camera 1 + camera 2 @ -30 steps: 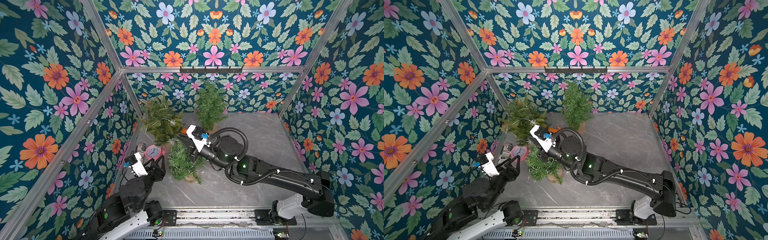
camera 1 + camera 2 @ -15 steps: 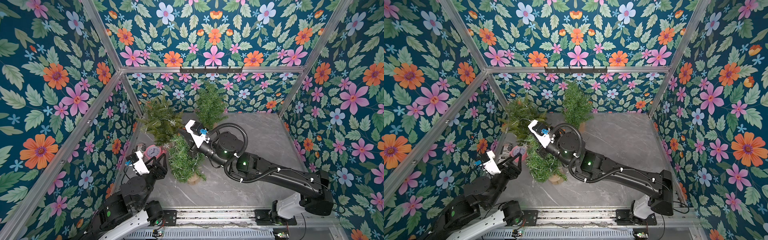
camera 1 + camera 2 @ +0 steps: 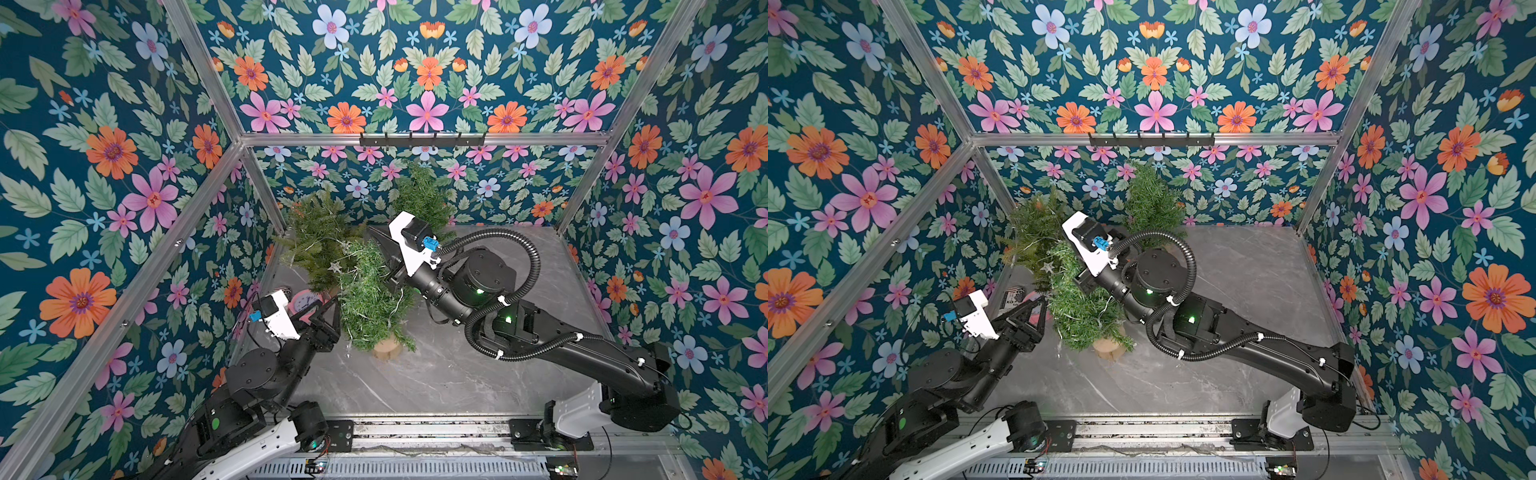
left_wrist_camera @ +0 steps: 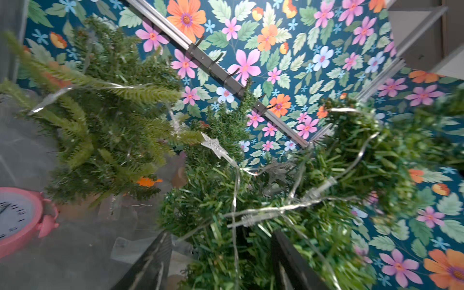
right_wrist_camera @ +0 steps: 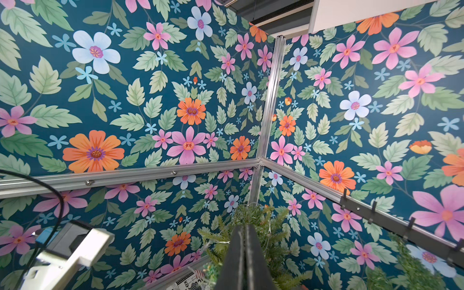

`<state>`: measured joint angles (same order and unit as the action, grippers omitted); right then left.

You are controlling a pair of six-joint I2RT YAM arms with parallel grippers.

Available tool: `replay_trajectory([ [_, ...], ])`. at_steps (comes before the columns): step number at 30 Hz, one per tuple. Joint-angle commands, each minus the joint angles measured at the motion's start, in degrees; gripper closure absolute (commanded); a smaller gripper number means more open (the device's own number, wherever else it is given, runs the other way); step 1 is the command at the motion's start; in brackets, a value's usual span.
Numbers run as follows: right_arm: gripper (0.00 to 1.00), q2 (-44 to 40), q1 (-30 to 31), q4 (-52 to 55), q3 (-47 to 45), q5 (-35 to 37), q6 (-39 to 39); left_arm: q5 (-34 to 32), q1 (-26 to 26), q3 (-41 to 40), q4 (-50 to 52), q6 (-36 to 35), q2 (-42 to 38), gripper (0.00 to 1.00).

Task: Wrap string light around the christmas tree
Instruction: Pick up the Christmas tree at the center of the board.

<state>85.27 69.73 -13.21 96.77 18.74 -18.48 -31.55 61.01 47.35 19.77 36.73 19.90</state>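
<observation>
String light (image 4: pixel 235 190) strands on christmas tree (image 4: pixel 216 251) between parted left fingers (image 4: pixel 150 263), wrist view only; right fingers (image 5: pixel 234 258) together.

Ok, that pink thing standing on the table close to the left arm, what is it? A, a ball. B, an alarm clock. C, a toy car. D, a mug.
B: in the left wrist view the alarm clock shows a round pink case around a white dial with numerals and hands.
</observation>
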Motion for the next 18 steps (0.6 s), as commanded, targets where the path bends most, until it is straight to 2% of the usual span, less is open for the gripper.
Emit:
replay_trajectory([
  [1, 1.0, -2.38, -0.08, -4.57, -0.92, 3.09, -4.47, 16.73, -0.1, -1.35, -13.58, -5.92, 2.34, 0.34],
  [3, 1.0, -4.04, -0.03, -5.28, -2.17, 4.24, -6.17, 24.48, -0.04, -0.79, -17.99, -6.99, 6.19, 0.34],
  [6, 1.0, -6.55, -0.04, -5.44, -3.86, 6.1, -8.96, 29.89, -0.1, 2.98, -18.24, -7.74, 12.89, 0.34],
  [11, 1.0, -12.38, -0.08, -5.54, -7.98, 10.23, -13.65, 33.85, -0.06, 5.39, -22.48, -8.21, 19.76, 0.34],
  [18, 1.0, -21.91, -1.37, -5.38, -14.99, 14.73, -17.5, 35.78, -0.05, 4.92, -30.16, -6.72, 23.91, 0.33],
])
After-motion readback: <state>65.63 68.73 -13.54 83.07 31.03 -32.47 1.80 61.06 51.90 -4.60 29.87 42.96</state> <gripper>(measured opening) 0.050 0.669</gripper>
